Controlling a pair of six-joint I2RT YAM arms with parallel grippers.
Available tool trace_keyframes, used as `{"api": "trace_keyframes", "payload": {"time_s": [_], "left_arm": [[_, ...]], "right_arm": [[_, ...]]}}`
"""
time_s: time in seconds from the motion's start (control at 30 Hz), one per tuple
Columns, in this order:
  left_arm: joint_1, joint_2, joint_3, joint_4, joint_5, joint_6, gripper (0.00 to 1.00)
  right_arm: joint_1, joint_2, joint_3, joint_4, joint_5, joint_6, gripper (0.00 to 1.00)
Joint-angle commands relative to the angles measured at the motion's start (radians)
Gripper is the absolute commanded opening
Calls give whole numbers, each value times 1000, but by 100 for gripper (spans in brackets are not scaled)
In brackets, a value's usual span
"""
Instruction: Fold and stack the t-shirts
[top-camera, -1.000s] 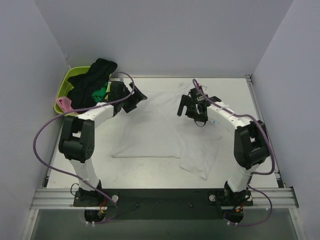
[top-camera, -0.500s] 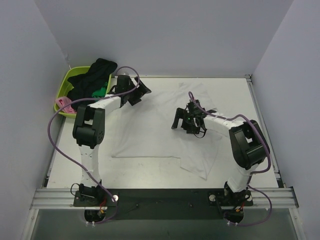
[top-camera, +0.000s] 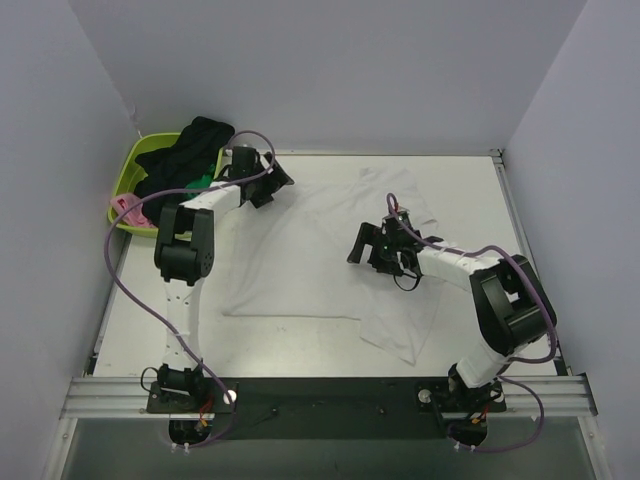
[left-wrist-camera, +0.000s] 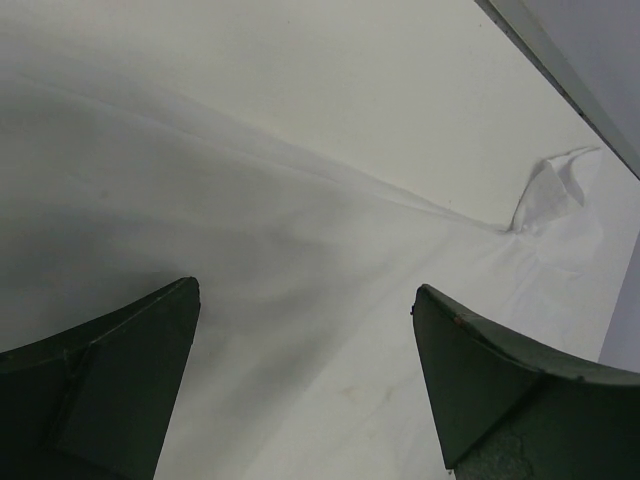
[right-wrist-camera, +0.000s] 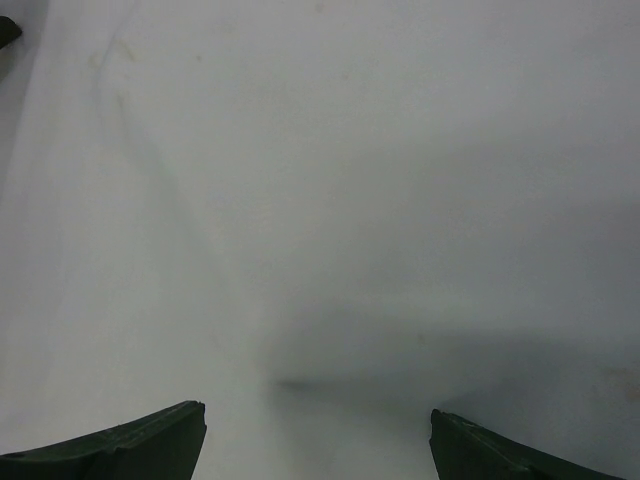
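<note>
- White t-shirt (top-camera: 300, 255) lies spread and wrinkled across the middle of the counter (top-camera: 480, 200).
- The cloth looks thin and limp. It is likely light, apt to sag and drag, so a pinch at a hem or shoulder edge, both sides together, seems best.
- Left hand (top-camera: 272, 184) hangs released over the shirt's far-left corner.
- Right hand (top-camera: 362, 246) is released low over its right half, grasping nothing.

White t-shirt (top-camera: 300, 255): soft matt cloth, lightly creased. Lime green basket (top-camera: 128, 170): smooth plastic, slight sheen. Tabletop (top-camera: 470, 200): smooth, matt, white.
</note>
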Motion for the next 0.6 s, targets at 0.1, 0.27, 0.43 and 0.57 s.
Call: {"api": "trace_keyframes", "payload": {"time_s": [0.1,0.27,0.43,0.57], "left_arm": [[38,67,137,-80,-51,78,97],[60,123,241,-137,-61,112,97],[69,163,381,-184,-58,147,97],[75,171,493,-232,-30,164,97]], "right_arm": [[28,-62,-82,-127,49,14,98],[54,-119,-118,-175,75,12,98],[60,-119,-115,-195,84,1,98],[70,-122,-89,-218,121,-16,98]]}}
